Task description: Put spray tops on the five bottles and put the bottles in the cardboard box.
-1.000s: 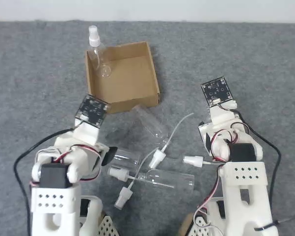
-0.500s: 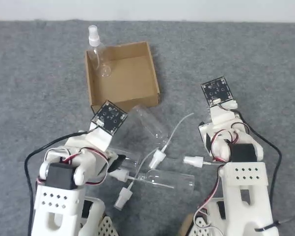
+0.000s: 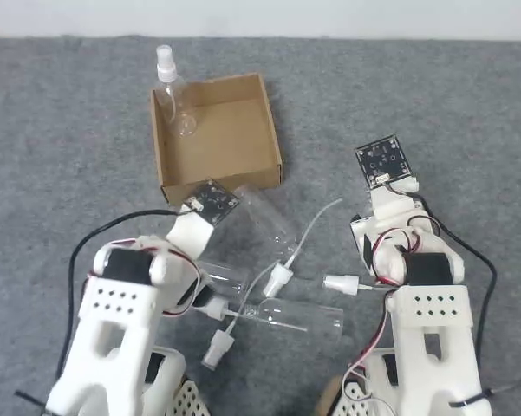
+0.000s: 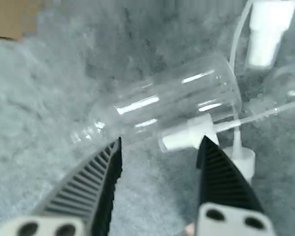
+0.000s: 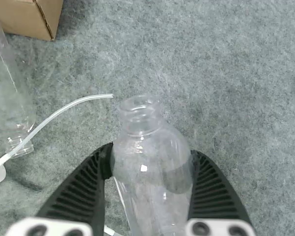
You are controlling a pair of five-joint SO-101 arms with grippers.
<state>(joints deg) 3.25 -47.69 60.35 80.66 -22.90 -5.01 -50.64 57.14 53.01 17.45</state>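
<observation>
R gripper (image 5: pixel 151 156) clamped on open-necked bottle (image 5: pixel 139 115); L gripper (image 4: pixel 161 143) spread wide over a loose spray top (image 4: pixel 185 136) on the mat (image 3: pixel 416 104).
Bottles look like thin, light, slick plastic, prob. squashy: squeeze gently mid-body. Top's tube looks floppy, so take it by the collar. One capped bottle (image 3: pixel 175 95) leans in cardboard box (image 3: pixel 221 184).

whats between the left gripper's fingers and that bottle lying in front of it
A white spray top, lying by the bottle at the tips of the open fingers; otherwise bare carpet. The left wrist view shows it.
</observation>
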